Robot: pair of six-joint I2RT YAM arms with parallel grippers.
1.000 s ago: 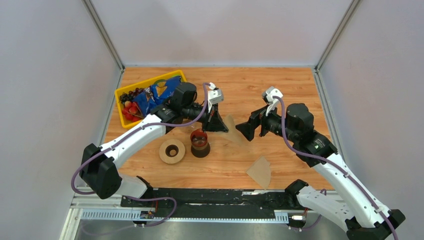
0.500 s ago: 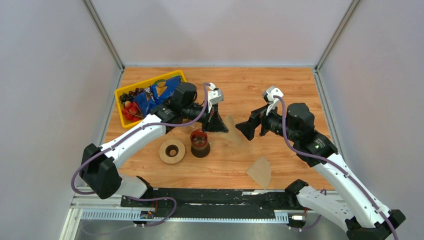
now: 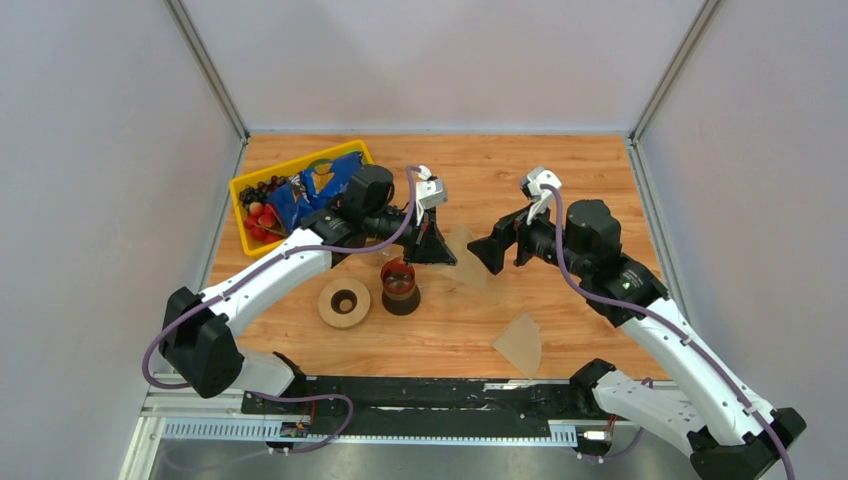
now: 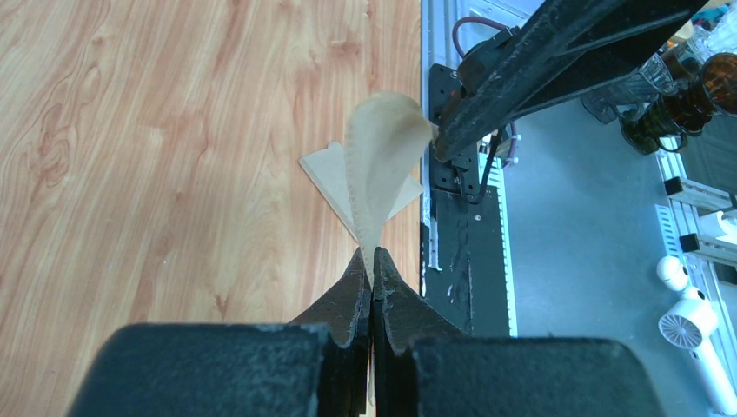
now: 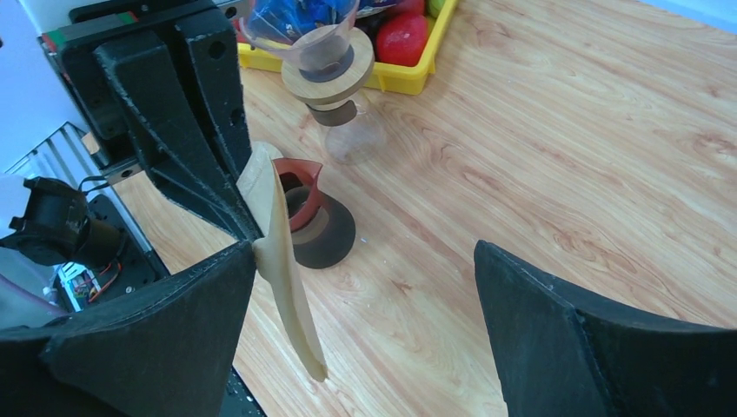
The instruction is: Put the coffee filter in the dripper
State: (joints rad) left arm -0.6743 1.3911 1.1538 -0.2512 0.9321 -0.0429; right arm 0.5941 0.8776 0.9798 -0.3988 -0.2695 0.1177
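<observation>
— Where is the filter [image 4: 380,156] seen?
— It is held up over the table [image 3: 560,180], in the middle, between the two arms. Its thin end is pinched. Its curved edge is turned away from the left gripper [image 4: 372,261].
— How is that gripper set?
— Its jaws are pressed tight together on the filter's thin end. Nothing else is held by it.
— And the right gripper [image 3: 490,252]?
— It is spread wide, and nothing is held in it. It is pointed at the filter. In the right wrist view the paper is seen just inside the gap, close by one finger [image 5: 174,321]. Whether it is touched there cannot be told.
— Where is the dripper [image 5: 320,48]?
— It is seen past the filter, set upright on a clear glass stand [image 5: 352,135], near the yellow tray [image 5: 408,80]. It is kept apart from the filter.
— What else is laid out?
— A dark red piece [image 3: 400,287] with a black base is stood near the left gripper. A tan ring [image 3: 343,302] is placed just beside it. A second filter [image 3: 522,343] is laid flat near the front edge. Fruit [image 3: 262,215] and a blue bag [image 3: 310,190] are kept in the tray.
</observation>
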